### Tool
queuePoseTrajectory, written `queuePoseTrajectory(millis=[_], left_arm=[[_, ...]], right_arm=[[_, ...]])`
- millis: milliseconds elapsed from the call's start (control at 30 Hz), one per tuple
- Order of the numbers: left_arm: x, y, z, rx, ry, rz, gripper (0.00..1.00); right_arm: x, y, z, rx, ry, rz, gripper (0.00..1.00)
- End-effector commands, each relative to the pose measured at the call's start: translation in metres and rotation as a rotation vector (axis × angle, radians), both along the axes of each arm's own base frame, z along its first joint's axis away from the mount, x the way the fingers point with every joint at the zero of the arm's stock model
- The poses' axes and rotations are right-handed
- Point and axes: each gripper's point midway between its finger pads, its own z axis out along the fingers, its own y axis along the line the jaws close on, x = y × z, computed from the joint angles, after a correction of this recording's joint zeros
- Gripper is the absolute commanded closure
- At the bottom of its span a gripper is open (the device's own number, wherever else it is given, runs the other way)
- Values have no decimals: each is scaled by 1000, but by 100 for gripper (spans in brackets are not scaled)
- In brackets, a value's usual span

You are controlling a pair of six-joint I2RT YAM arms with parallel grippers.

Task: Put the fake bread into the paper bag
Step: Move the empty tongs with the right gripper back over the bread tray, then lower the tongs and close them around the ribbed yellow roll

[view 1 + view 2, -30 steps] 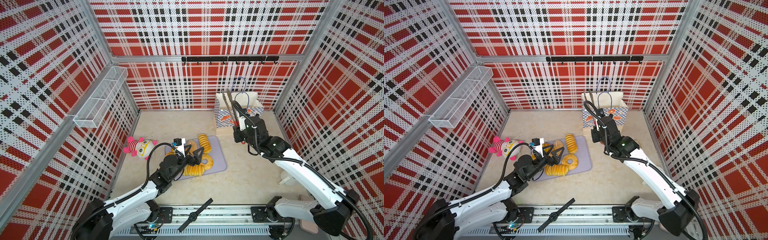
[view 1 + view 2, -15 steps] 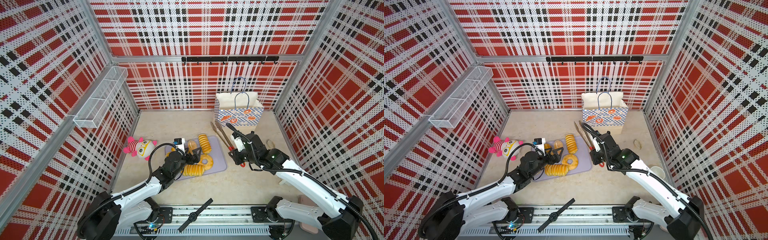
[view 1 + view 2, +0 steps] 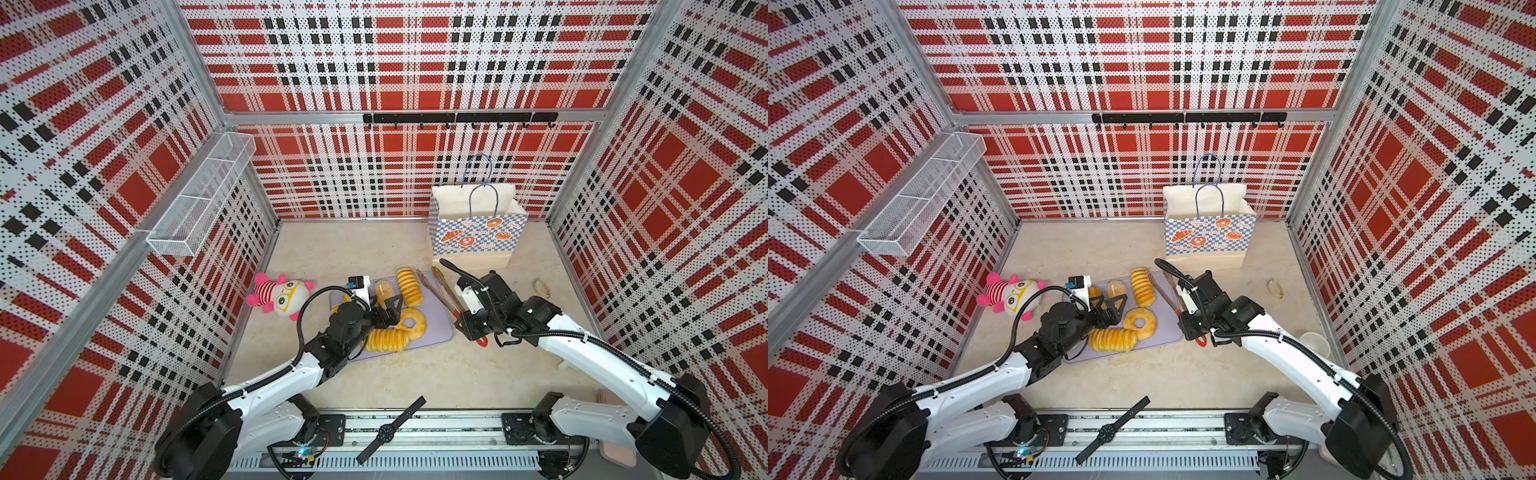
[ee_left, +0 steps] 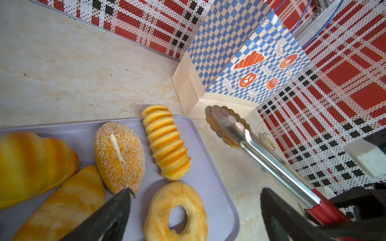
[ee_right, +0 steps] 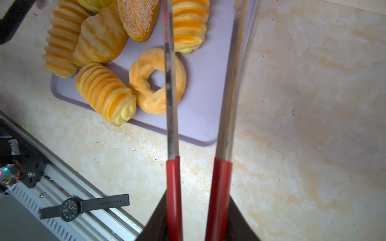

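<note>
On the lavender flat plastic tray (image 3: 437,329) at the middle of the cream marbled tabletop (image 3: 415,374) lies the glossy golden-yellow fake bread (image 3: 384,340), none of it held. A ring doughnut (image 3: 411,323) sits toward the tray's right side, with a ridged long loaf (image 3: 409,287) and a seeded oval bun (image 3: 384,289) side by side just beyond it. Another ridged loaf (image 3: 1112,339) lies along the near edge, touching the doughnut. The left wrist view shows a rounded bun (image 4: 31,164) and a smooth tapered roll (image 4: 62,202) further left. The left gripper (image 3: 388,311) hangs over the tray among these pieces with its jaws spread wide and nothing between them. One black finger (image 4: 117,208) is beside the seeded bun. The right gripper (image 5: 198,200) is just right of the tray, its jaws pressed on the red-sleeved handles of the steel kitchen tongs (image 3: 440,291). The tongs point away toward the far side, their two arms apart. Their scalloped tips are near the foot of the tall cream paper bag with blue-white checks and orange pastry drawings (image 3: 478,232). That bag stands upright with its mouth open at the far right, just beyond the tray's far right corner, blue cord handles raised. A pink-striped plush doll (image 3: 278,295) lies left of the tray, and a black wristwatch (image 3: 390,430) rests on the near metal rail (image 3: 457,428).
</note>
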Motion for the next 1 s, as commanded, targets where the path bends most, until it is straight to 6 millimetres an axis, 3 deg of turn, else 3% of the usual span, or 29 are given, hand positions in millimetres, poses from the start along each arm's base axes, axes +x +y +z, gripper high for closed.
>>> queuePoseTrajectory(millis=[0,967], left_arm=[[4,-3,9,-12,-13,-7,2],[5,-2,8,-6,-15,-2,2]], right_arm=[[6,7,9,7,-25,22,65],[31,32,-21,-46,20,83,64]])
